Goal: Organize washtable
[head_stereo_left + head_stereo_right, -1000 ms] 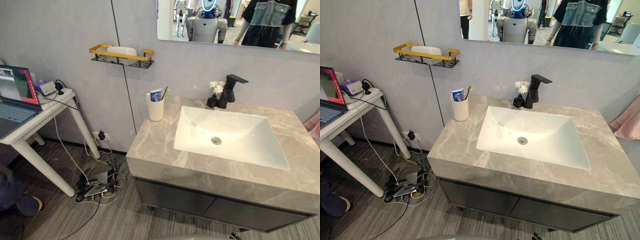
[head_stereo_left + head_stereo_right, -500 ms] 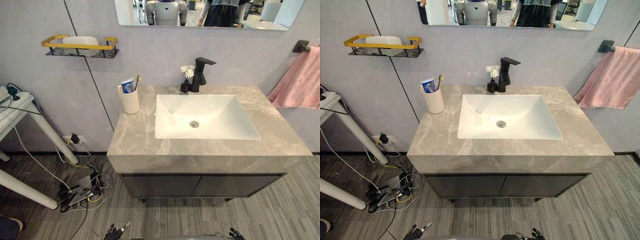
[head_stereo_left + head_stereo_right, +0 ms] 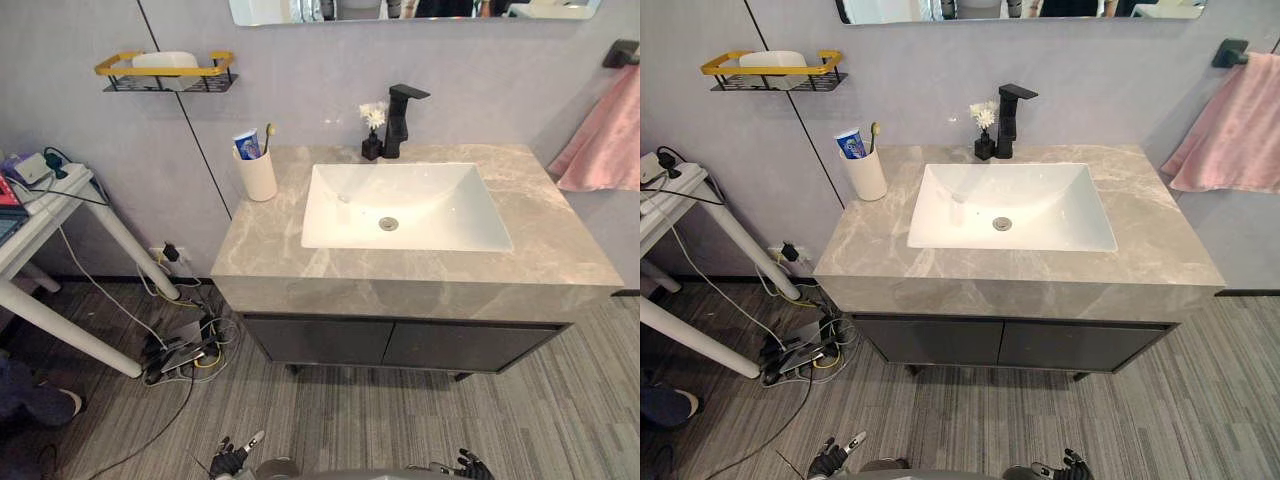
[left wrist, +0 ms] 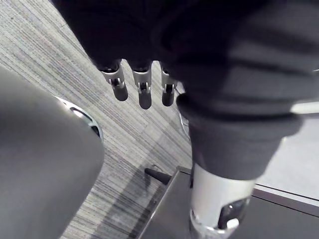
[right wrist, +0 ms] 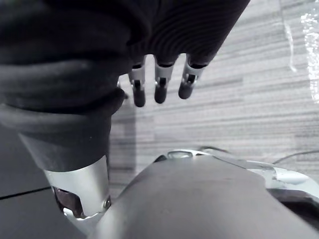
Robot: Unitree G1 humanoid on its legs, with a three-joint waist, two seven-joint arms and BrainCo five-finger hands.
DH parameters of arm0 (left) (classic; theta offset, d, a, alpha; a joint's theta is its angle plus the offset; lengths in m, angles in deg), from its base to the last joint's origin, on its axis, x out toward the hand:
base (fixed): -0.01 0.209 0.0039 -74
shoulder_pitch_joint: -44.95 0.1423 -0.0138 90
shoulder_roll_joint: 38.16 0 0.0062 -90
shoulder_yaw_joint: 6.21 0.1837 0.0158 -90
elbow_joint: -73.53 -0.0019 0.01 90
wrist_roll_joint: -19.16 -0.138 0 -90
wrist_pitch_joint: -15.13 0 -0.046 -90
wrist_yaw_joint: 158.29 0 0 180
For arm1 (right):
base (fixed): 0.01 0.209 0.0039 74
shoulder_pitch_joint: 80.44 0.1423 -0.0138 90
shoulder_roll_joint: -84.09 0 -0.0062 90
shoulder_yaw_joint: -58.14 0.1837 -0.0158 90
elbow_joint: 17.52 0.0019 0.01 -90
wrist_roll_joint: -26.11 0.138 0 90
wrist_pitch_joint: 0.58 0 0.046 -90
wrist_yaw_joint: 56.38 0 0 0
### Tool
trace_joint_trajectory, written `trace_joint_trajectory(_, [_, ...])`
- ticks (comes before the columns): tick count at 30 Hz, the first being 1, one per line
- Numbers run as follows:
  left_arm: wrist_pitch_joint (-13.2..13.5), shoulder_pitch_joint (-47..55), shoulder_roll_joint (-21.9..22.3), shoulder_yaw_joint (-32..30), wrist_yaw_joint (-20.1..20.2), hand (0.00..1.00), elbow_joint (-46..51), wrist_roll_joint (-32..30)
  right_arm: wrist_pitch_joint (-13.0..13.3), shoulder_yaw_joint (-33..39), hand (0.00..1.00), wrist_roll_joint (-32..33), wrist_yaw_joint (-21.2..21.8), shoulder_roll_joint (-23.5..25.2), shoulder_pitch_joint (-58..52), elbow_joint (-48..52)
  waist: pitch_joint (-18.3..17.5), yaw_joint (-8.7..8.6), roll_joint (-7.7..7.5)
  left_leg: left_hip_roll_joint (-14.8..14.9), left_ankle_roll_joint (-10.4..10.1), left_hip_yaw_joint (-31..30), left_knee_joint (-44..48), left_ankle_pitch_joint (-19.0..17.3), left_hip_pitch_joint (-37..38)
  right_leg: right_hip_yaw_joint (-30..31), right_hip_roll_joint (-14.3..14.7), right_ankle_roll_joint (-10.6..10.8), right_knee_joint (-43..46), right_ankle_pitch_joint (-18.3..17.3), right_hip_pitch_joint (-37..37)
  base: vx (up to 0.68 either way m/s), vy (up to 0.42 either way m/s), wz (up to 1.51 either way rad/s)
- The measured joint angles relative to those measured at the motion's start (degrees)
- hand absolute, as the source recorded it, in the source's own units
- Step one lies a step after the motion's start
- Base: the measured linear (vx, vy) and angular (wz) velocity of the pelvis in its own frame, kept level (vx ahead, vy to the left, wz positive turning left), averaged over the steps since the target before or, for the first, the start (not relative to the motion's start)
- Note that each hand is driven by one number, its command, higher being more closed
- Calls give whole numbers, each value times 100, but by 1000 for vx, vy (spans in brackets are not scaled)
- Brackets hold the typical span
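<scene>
Stone-grey marble makes up the countertop [image 3: 270,250] I am looking down on, with a white rectangular basin [image 3: 450,210] sunk into it and dark cabinet doors [image 3: 400,342] beneath. At the counter's back left corner stands a cream cup [image 3: 260,178] holding a toothpaste tube [image 3: 246,145] and a toothbrush [image 3: 267,135], both upright. Behind the basin a black faucet [image 3: 397,115] rises against the wall, and a small dark vase [image 3: 372,148] of white flowers sits just beside it, on its left. On the wall to the left hangs a shelf [image 3: 160,71] with a yellow rail and something white lying in it; I cannot tell what that is. A mirror [image 3: 400,8] runs along the top edge. The floor [image 3: 400,420] is grey and striped, and a tangle of cables [image 3: 180,355] lies near the cabinet's left end. My left eye view reaches further over the white side table [image 3: 45,215] at the left, while my right eye view takes in more of the pink towel [image 3: 1230,130] and the black hook [image 3: 1228,52] it hangs from. Both hands are low and well apart from the counter: the left hand [image 3: 228,458] and the right hand [image 3: 468,463] peek in at the bottom edge. The wrist views add what the head camera cannot give me: the left fingers [image 4: 144,94] and the right fingers [image 5: 159,89] hang loose and straight over the floor, grasping nothing.
</scene>
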Motion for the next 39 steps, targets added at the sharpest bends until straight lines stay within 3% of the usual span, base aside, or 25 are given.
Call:
trace_joint_trajectory(2, [-2,-3,17,-112,4,0,-10,-2,49,136,0,-9,19,44,-20,14,3,-16,9,15,-168,-666,876,-466,-25,450,73,104,1,166,-126,-120,296,-106])
trace_joint_trajectory(5, [-11,-8,41,-110,7,0,-89,-7,58,379,0,-5,22,122,-32,73,11,-105,92,44,-343,-867,924,-993,25,726,175,165,-1,300,-384,-93,317,-100])
trace_joint_trajectory(6, [-19,-36,-79,-136,16,0,-173,-3,54,563,0,34,12,261,-31,126,9,-187,77,24,-228,-633,778,-1328,4,916,160,269,-9,412,-630,-136,353,-112])
trace_joint_trajectory(8, [-21,-139,-241,-84,19,0,-256,-18,65,682,0,82,10,453,-183,258,9,-186,-148,-130,-118,-276,789,-1381,-85,1142,76,252,-362,745,-789,-145,300,-111])
trace_joint_trajectory(11, [-17,-262,-316,55,15,0,-459,-163,48,799,0,114,8,506,-248,371,4,-244,-71,-102,173,475,1005,-1483,-240,1397,40,110,-1186,1157,-889,-121,288,-124])
trace_joint_trajectory(13, [-30,-245,-305,137,11,0,-475,-290,40,808,0,153,20,363,-137,425,6,-307,99,145,335,1310,812,-1420,-112,572,-24,-148,-931,1253,-1179,-70,180,-159])
trace_joint_trajectory(15, [-69,-235,-303,176,11,0,-517,-316,28,829,0,150,20,358,-161,449,24,-326,161,271,326,1887,565,-1330,278,-194,25,-348,-380,1162,-1111,72,54,-159])
trace_joint_trajectory(16, [-87,-216,-305,238,12,0,-516,-325,30,835,0,153,11,380,-198,451,30,-333,181,375,315,2259,559,-1324,545,-695,43,-745,63,1112,-894,104,-5,-206])
trace_joint_trajectory(18, [-119,-274,-272,239,15,0,-523,-356,23,824,0,140,15,400,-201,460,10,-301,56,333,329,2645,577,-1322,879,-1027,140,-800,-19,1011,-698,31,-65,-198])
trace_joint_trajectory(19, [-169,-295,-211,236,22,0,-599,-364,52,858,0,146,10,393,-139,471,-1,-291,245,429,439,2818,352,-1256,1002,-927,378,-761,-443,1159,-625,-5,-118,-183])
trace_joint_trajectory(20, [-164,-299,-141,262,32,0,-593,-366,18,897,0,147,6,337,-140,532,-93,-386,318,516,154,3262,32,-1264,1193,-1464,317,-1038,289,568,-740,36,-130,-162])
trace_joint_trajectory(21, [-155,-299,-118,270,31,0,-585,-365,8,886,0,145,12,337,-148,535,-106,-438,324,486,16,3461,-40,-1239,1259,-1826,92,-1038,855,184,-792,127,-91,-147])
trace_joint_trajectory(22, [-173,-270,-178,267,34,0,-456,-356,31,880,0,138,19,373,-149,423,-222,-482,134,385,-16,3851,66,-1227,1388,-2422,-331,-1052,1268,-110,-701,153,-141,-190])
trace_joint_trajectory(23, [-173,-243,-295,196,24,0,-577,-343,17,862,0,112,56,351,60,71,-290,-432,-48,333,-15,4192,254,-1231,1490,-2533,-142,-802,823,-335,-590,145,-174,-222])
trace_joint_trajectory(24, [-192,-246,-303,162,23,0,-745,-340,20,850,0,88,88,300,181,-66,-271,-415,58,446,-5,4214,291,-1230,1503,-2312,115,-821,522,-174,-541,104,-188,-242])
trace_joint_trajectory(26, [-253,-248,-379,231,30,0,-967,-301,-10,864,0,67,107,134,426,-537,-280,-457,135,504,201,3963,491,-1294,1430,-1296,958,-932,-758,509,-319,70,-130,-232])
trace_joint_trajectory(28, [-250,-242,-454,239,25,0,-970,-299,-34,764,0,44,135,171,500,-661,-234,-446,64,814,330,3987,1306,-1338,1225,-646,1371,-1038,-1180,487,-157,65,-72,-208])
trace_joint_trajectory(29, [-249,-226,-456,238,25,0,-971,-313,-48,754,0,37,135,143,536,-684,-223,-488,112,1072,821,3969,1833,-1216,1160,-602,1487,-1025,-1165,368,-82,162,-101,-189])
trace_joint_trajectory(30, [-243,-222,-434,239,20,0,-950,-315,-65,718,0,34,130,137,525,-702,-222,-497,126,1307,1546,3726,2464,-983,1075,-596,1519,-1006,-1048,249,-32,219,-85,-161])
trace_joint_trajectory(31, [-172,-222,-487,243,-10,0,-830,-356,-71,574,0,35,134,157,533,-773,-145,-502,26,1376,1743,2825,3223,-707,601,-281,1614,-1014,-897,376,60,234,-55,-169])
trace_joint_trajectory(32, [-141,-212,-496,231,-7,0,-754,-343,-81,500,0,29,133,142,589,-802,-143,-447,6,1077,1456,2049,3340,-891,360,109,1695,-1057,-837,381,111,210,85,-246])
trace_joint_trajectory(33, [-127,-215,-502,267,-15,0,-616,-341,-50,433,0,25,141,129,798,-929,-81,-342,5,327,984,870,3226,-1160,-12,817,1790,-1034,-849,469,189,150,129,-257])
trace_joint_trajectory(34, [-124,-212,-461,303,-21,0,-604,-341,-37,437,0,22,144,112,905,-989,-67,-275,-35,54,855,483,3108,-1243,-103,1172,1829,-999,-860,527,231,129,150,-251])
trace_joint_trajectory(36, [-110,-212,-476,383,-76,0,-612,-364,6,443,0,20,144,116,1033,-1000,-26,-243,51,-365,633,-261,2697,-1377,-395,1956,1927,-875,-921,619,313,91,169,-214])
trace_joint_trajectory(39, [-55,-243,-488,658,-126,0,-516,-512,27,586,0,3,131,150,1054,-719,107,-331,213,-491,295,-1385,1286,-1311,-729,3151,1968,-638,-851,468,303,97,271,-253])
